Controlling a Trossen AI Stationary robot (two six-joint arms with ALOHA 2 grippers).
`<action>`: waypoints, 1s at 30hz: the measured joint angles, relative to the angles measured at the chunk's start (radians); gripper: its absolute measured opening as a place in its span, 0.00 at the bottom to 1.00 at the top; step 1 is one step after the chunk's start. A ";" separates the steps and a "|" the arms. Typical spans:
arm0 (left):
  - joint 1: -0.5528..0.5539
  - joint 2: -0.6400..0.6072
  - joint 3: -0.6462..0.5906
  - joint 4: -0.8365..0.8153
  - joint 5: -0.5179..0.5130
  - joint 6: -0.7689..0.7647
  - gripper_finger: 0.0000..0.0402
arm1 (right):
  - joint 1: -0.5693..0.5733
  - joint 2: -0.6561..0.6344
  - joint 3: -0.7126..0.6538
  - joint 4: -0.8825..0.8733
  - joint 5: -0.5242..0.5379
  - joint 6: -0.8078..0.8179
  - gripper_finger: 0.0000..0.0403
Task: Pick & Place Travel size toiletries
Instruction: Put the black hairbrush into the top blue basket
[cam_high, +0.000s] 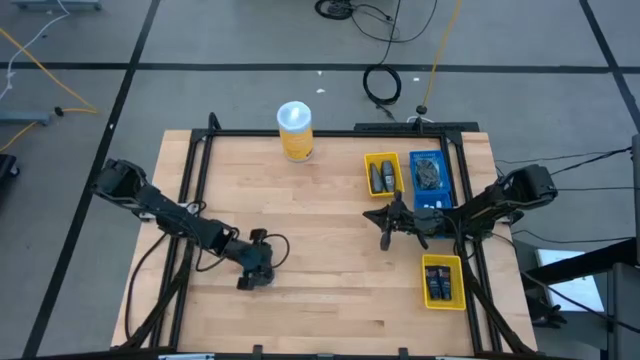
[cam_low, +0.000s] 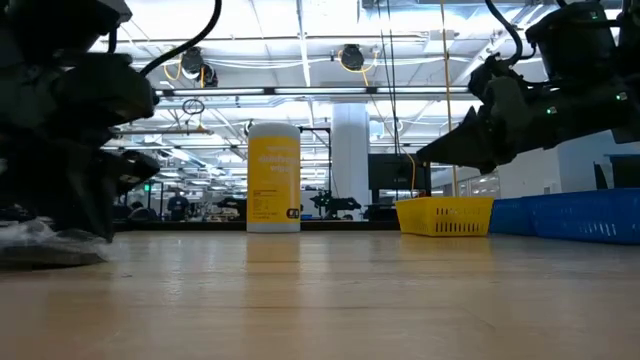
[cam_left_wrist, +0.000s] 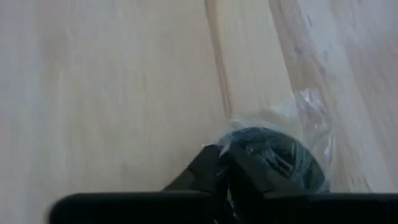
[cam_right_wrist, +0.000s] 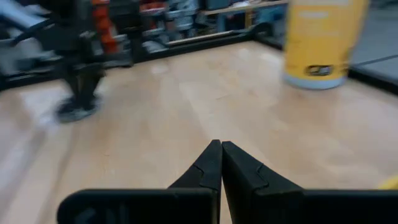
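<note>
I find the dark grey round pouch in crinkled clear wrap (cam_left_wrist: 273, 158) lying on the pale wooden surface (cam_high: 330, 250) at its left front, well apart from the trays. My left gripper (cam_left_wrist: 224, 171) is down on it, jaws drawn nearly together and pinching the wrap at the pouch's edge. I judge the hold shallow: film alone may be caught, so a lift could tear it or let the pouch slide free. The right gripper (cam_right_wrist: 221, 155) hangs jaws shut and empty beside the yellow plastic tray (cam_high: 382, 173) and blue plastic tray (cam_high: 428, 172); crossing arms during transfer risks contact.
</note>
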 joint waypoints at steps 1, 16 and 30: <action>0.004 0.000 -0.001 0.027 -0.017 0.014 0.04 | 0.000 0.000 0.000 0.000 -0.024 0.002 0.01; 0.145 0.091 0.012 0.707 -0.336 0.351 0.01 | 0.005 0.000 0.126 -0.170 -0.133 0.162 0.28; 0.186 0.307 0.161 0.764 -0.245 0.363 0.03 | 0.065 0.180 0.433 -0.461 -0.145 -0.101 0.67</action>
